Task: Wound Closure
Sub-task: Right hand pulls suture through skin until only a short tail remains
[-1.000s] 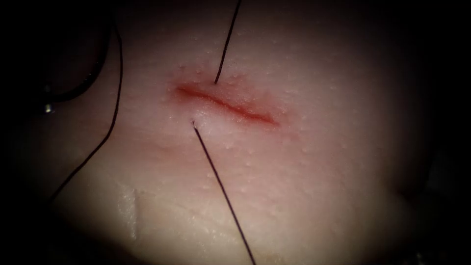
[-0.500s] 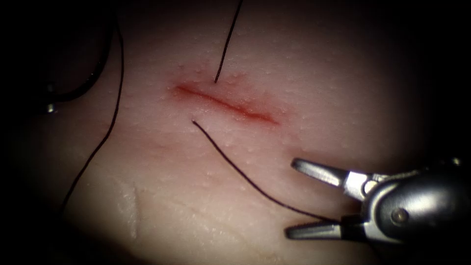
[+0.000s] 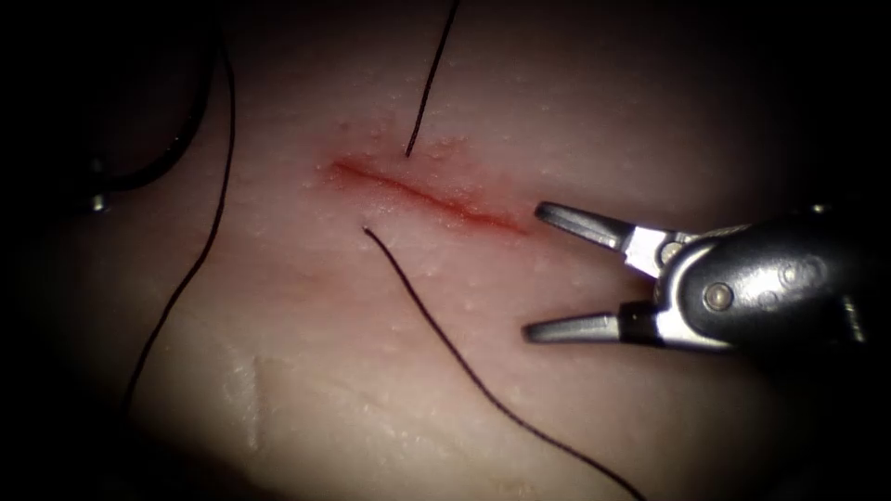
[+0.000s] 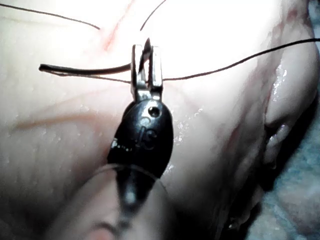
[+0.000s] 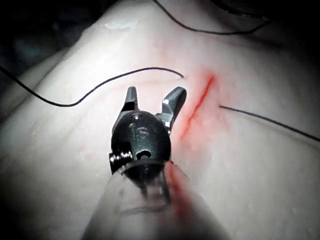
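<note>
The red cut (image 3: 427, 195) runs slantwise across the pale tissue (image 3: 390, 371). Dark thread (image 3: 429, 79) enters the tissue just above the cut, comes out below it and trails slack toward the lower right as a second strand (image 3: 464, 366). My right tool (image 3: 534, 271) stands open at the cut's right end and holds nothing; it is also open beside the cut (image 5: 197, 105) in the right wrist view (image 5: 152, 100). My left tool (image 4: 146, 65) is shut on the dark needle (image 4: 85, 70) near its pointed tip, above the tissue. The needle (image 3: 176, 144) lies in shadow far left of the cut.
Another long strand of thread (image 3: 209, 232) curves down the tissue's left side. A pale raised ridge (image 3: 243, 394) marks the tissue at the lower left. The tissue's wet edge (image 4: 280, 115) drops off beside the left tool.
The right tool came in from the lower right with open jaws and rose to the cut's right end. The strand below the cut went from straight to slack and curved.
</note>
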`<state>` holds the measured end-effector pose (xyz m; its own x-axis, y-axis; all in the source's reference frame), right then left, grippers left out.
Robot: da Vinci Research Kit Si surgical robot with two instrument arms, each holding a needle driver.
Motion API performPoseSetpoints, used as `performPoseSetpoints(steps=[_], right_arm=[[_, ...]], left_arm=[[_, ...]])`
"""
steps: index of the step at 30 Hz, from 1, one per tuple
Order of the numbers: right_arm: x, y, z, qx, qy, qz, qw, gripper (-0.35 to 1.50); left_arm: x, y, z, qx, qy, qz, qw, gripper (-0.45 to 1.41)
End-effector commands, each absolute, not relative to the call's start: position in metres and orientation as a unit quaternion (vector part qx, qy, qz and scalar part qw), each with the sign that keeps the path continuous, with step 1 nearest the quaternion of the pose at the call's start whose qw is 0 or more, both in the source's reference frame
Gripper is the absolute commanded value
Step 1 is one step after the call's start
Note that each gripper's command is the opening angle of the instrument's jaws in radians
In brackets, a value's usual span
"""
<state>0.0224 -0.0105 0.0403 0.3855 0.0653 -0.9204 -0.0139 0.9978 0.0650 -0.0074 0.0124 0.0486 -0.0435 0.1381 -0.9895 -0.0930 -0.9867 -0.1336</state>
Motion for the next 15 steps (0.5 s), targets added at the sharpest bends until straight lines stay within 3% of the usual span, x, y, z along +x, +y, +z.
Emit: performPoseSetpoints(steps=[1, 15], right_arm=[[0.0240, -0.0109, 0.0409, 0.023, 0.555, 0.025, 0.831, 1.45], [0.0299, -0.0099, 0.0437, 0.010, 0.558, -0.011, 0.830, 1.36]], left_arm=[[-0.0080, 0.0116, 0.0491, -0.687, -0.018, 0.722, 0.081, -0.45], [-0.0079, 0.0114, 0.0490, -0.687, -0.018, 0.722, 0.081, -0.45]])
